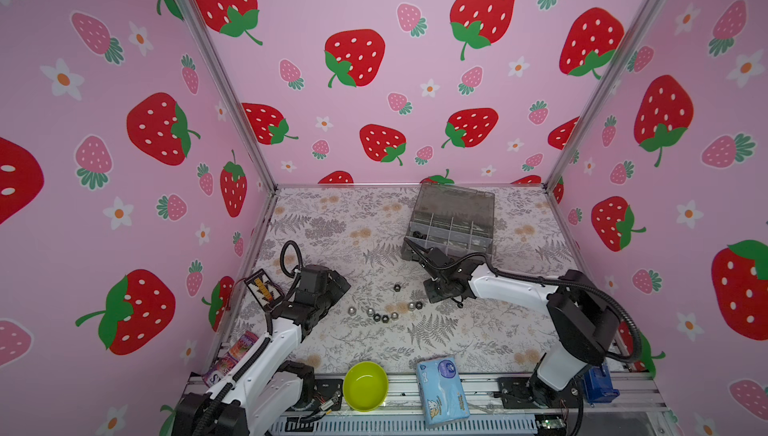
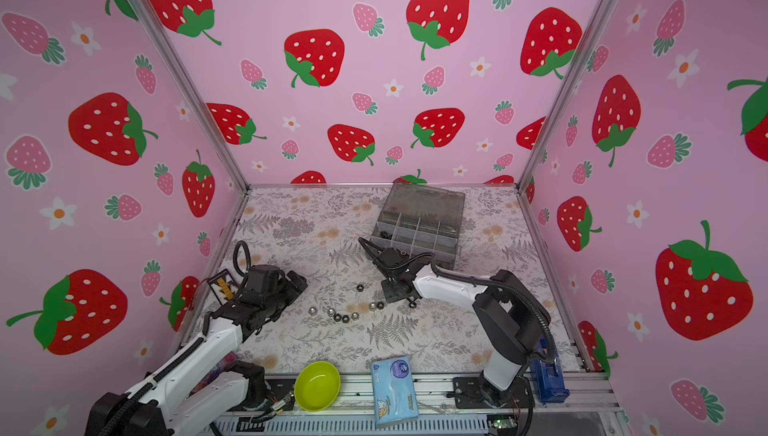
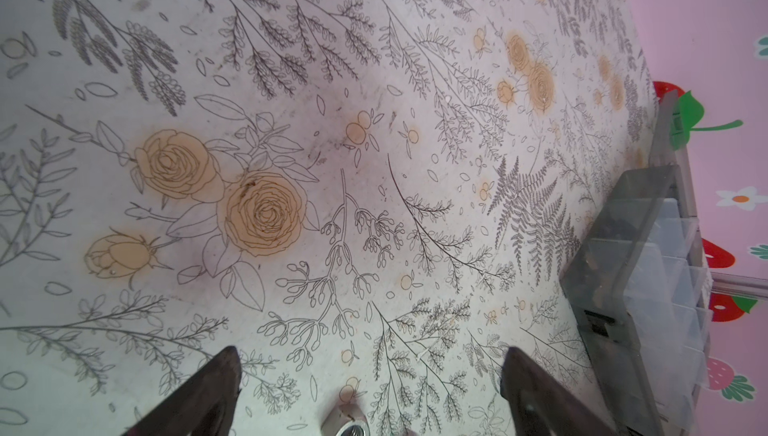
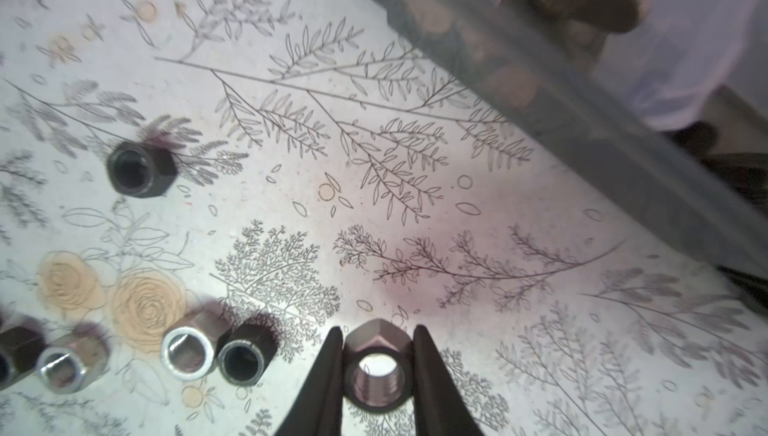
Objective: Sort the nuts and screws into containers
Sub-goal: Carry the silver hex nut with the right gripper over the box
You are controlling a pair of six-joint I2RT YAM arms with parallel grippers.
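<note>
The right end effector (image 4: 377, 332) is pinched narrow on a dark hex nut (image 4: 377, 371), whose bore faces the wrist camera. In a top view the organizer box (image 1: 453, 221) lies close at twelve o'clock from it, so the right arm is nearer. The left end effector (image 3: 370, 361) gapes wide and holds nothing. Loose nuts (image 1: 386, 314) lie on the desk (image 1: 332, 226) at eight o'clock. Only the right wrist view shows the grip; both top views hide it.

Green bowl (image 1: 365, 388) near apparent tissue pack (image 1: 442, 390).
</note>
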